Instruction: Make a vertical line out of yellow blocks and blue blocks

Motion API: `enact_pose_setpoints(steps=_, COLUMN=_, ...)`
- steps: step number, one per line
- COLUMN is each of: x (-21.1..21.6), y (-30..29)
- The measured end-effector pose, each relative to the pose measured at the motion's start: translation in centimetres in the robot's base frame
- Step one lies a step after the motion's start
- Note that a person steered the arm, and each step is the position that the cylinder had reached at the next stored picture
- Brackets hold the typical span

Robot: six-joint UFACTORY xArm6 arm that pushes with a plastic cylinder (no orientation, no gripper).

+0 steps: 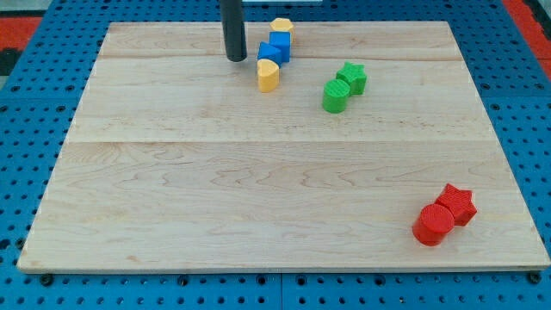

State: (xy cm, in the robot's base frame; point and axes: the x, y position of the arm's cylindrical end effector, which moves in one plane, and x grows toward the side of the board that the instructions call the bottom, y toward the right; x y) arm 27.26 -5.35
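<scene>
Near the view's top middle, the yellow and blue blocks stand in a short, slightly slanted column: a yellow hexagon-like block [281, 27] at the top, a blue block [279, 44] under it, a second blue block [269, 53] a little left and lower, and a rounded yellow block [269, 76] at the bottom. They touch or nearly touch each other. My tip [236, 58] rests on the board just to the left of the column, level with the lower blue block, with a small gap between them.
A green star [352, 77] and a green cylinder [335, 96] sit together to the right of the column. A red star [457, 204] and a red cylinder [433, 225] sit together near the board's bottom right. The wooden board [172, 189] lies on a blue pegboard table.
</scene>
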Motion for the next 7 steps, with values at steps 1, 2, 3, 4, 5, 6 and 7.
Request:
enact_pose_setpoints(steps=1, x=0.1, y=0.7)
enact_pose_setpoints(steps=2, x=0.1, y=1.0)
enact_pose_setpoints(steps=3, x=0.1, y=1.9)
enact_pose_setpoints(steps=4, x=0.3, y=2.6)
enact_pose_setpoints(steps=5, x=1.2, y=-0.3)
enact_pose_setpoints(steps=6, x=3.5, y=-0.5)
enact_pose_setpoints(steps=7, x=5.7, y=-0.5)
